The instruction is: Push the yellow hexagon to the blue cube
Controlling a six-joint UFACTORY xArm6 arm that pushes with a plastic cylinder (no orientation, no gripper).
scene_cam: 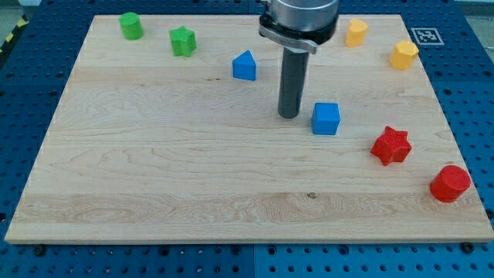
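The blue cube (326,118) sits right of the board's middle. My tip (289,115) rests on the board just left of the blue cube, a small gap between them. Two yellow blocks lie near the view's top right: one (356,32) beside the arm's body and one (404,55) further right, which looks like the hexagon. Both are well above and right of the tip.
A blue triangular block (244,66) lies up-left of the tip. A green star (183,41) and green cylinder (131,25) are at the top left. A red star (391,146) and red cylinder (450,184) are at the lower right. The wooden board (154,185) lies on a blue pegboard.
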